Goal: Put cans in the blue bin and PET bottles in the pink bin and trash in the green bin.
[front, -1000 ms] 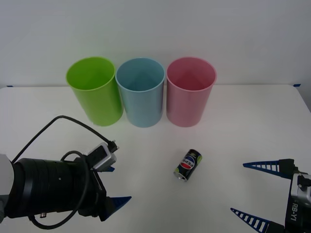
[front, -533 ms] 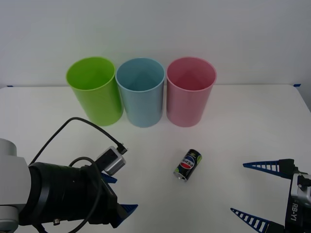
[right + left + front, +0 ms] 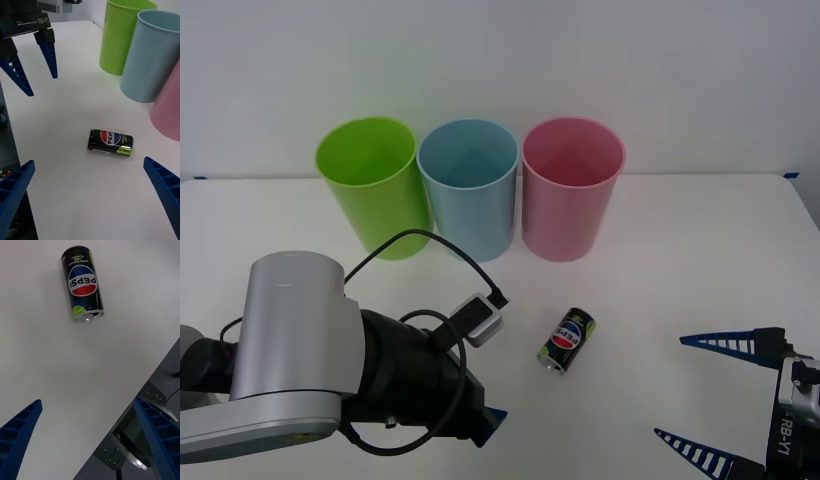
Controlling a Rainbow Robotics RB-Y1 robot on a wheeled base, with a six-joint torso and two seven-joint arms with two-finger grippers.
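Over the last second my left claw [image 3: 33, 62] has swung in from the near-left corner toward the middle of the table [image 3: 700, 250], and the bulk of that arm now lies just left of the can [image 3: 567, 340]. My fingers [image 3: 20, 427] are spread wide with nothing between them, and the can lies beyond their tips — near, but still apart from both.

The can is on its side on the bare tabletop, in front of the three bins and well short of them. It has not moved. The green bin [image 3: 373, 185] stands far left, the blue bin [image 3: 469, 188] in the middle, the pink bin [image 3: 572, 186] on the right, all upright and touching or nearly so.

My right claw [image 3: 720, 395] waits at the near right, also spread wide and holding nothing, well apart from the can.

So I judge this as the approach — the reach is closing but the grasp is not yet made. I still have to bracket the can, close on it, and carry it back to the blue bin.
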